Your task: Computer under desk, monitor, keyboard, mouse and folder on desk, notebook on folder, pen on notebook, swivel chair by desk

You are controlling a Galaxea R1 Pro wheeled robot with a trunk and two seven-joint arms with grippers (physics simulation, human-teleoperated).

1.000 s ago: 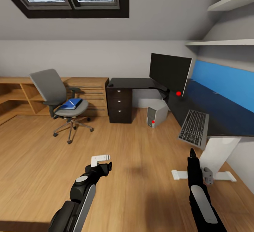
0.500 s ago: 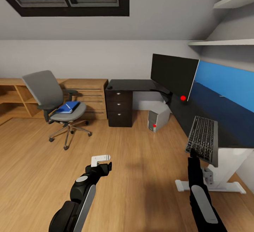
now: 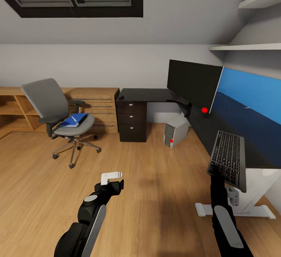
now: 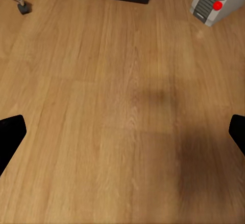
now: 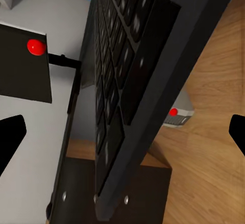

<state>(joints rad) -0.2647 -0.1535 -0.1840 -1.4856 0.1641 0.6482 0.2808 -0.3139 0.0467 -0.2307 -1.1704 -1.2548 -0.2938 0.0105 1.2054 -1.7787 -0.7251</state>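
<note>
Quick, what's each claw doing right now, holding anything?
Left claw: open, empty, over bare floor.
Right claw: fingertips wide apart in the wrist view, at the keyboard; whether it grips cannot be told.

The folder (image 3: 74, 119) lies on the swivel chair (image 3: 62, 118), left of the desk (image 3: 156, 94).

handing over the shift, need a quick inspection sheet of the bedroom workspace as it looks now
surface: black desk top mostly bare.
job's things: monitor on desk; keyboard tilted at the desk's front edge; computer on the floor under the desk; folder on the swivel chair, away from the desk.
clutter: nothing seen.
grippers: left tool open over bare floor; right tool at the keyboard's near end, grip unclear.
cables: nothing seen.
surroundings: wooden drawer chest, skylight, wall shelves.
</note>
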